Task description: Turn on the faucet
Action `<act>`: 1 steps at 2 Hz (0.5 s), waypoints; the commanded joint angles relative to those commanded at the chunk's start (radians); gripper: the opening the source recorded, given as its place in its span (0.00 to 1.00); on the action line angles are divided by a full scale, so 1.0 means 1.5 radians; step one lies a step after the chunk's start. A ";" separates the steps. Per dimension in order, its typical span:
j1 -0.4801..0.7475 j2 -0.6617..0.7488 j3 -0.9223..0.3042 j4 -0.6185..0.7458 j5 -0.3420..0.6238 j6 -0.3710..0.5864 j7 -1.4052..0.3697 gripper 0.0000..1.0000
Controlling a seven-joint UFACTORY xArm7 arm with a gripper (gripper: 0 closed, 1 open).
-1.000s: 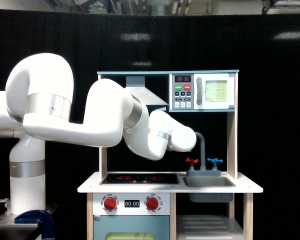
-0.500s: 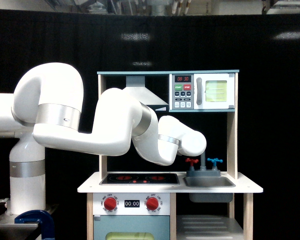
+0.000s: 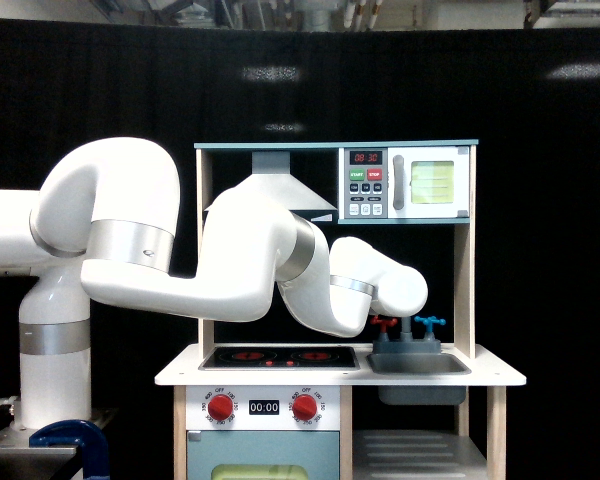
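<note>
Though the faucet (image 3: 408,333) looks small, light and rigid, its cross handles — red (image 3: 383,324), blue (image 3: 430,323) — likely turn easily; take one by its arms. It stands behind the sink (image 3: 420,365). The gripper is hidden behind the wrist (image 3: 395,290) — I cannot tell its opening or contact.

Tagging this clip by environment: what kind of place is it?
Likely a robotics lab, not a real kitchen: a wooden toy kitchen with toy microwave and small faucet, a black curtain behind, and a white arm reaching in.
</note>
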 joint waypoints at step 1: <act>0.016 -0.014 0.003 0.022 -0.017 0.002 0.015 1.00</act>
